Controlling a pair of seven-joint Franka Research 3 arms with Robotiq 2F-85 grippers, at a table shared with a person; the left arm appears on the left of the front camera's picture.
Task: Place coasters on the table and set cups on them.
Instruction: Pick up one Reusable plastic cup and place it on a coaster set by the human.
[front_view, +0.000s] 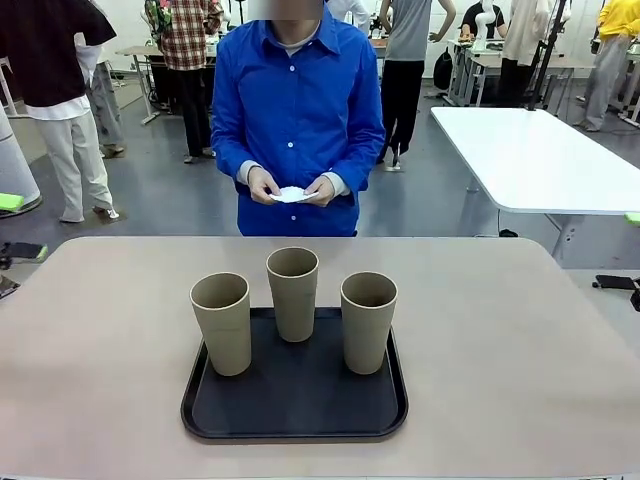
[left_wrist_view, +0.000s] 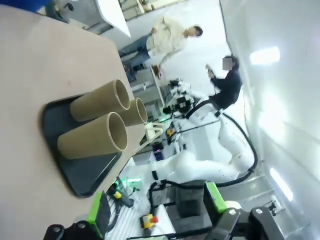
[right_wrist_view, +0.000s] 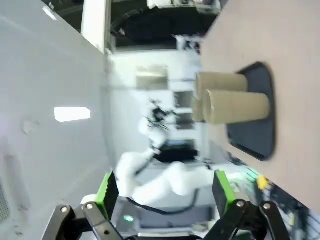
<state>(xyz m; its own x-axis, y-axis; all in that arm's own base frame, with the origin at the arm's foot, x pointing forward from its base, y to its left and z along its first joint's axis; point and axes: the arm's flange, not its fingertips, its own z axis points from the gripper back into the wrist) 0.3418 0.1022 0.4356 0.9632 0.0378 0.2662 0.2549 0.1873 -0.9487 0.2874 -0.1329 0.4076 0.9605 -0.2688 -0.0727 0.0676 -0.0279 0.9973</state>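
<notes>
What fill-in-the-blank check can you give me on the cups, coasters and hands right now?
____ cups stand upright on the black tray.
The white coasters are held by the ____.
The tray rests on the beige ____.
The left hand and right hand are each ____.
Missing words: three; person; table; open.

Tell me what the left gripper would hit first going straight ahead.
Probably nothing close: the left gripper aims past the edge of the table, beside the cups on the tray. Farther off, the right arm, depth unclear.
</notes>
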